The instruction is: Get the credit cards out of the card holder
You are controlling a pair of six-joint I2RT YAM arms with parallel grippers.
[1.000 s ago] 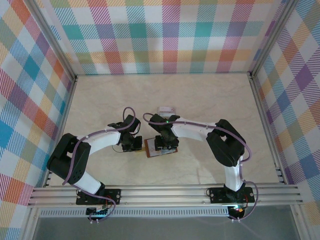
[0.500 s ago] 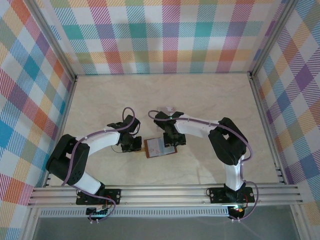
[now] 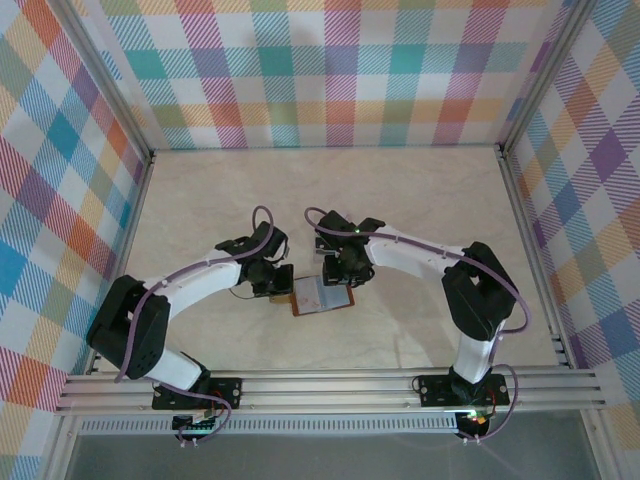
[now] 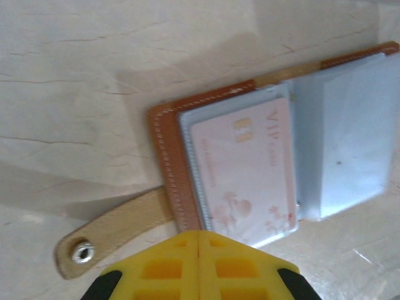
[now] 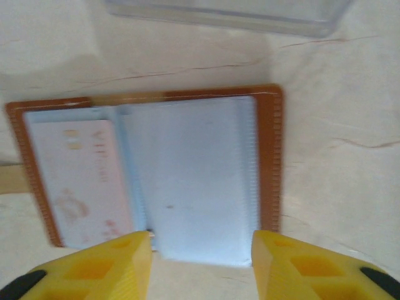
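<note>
The card holder (image 3: 322, 297) lies open on the table between my two grippers, brown leather (image 5: 272, 156) framing bluish-grey sleeves (image 5: 194, 181). A pale pink credit card (image 4: 244, 172) printed "VIP" sits in the sleeve on the snap-tab side, and it also shows as the pink card (image 5: 81, 181) in the right wrist view. The tan snap tab (image 4: 106, 234) sticks out to the side. My left gripper (image 4: 199, 240) is shut with nothing in it, its tip at the holder's tab-side edge. My right gripper (image 5: 201, 247) is open, its fingers straddling the near edge of the grey sleeves.
A clear plastic tray (image 5: 250, 15) stands just beyond the holder's far edge. Checked walls enclose the table on three sides, and the rail with both arm bases (image 3: 330, 390) runs along the near edge.
The right gripper's jaws have narrowed somewhat and its wrist has swung over the holder's right half. The left gripper has crept closer to the holder, which has stayed in place.
</note>
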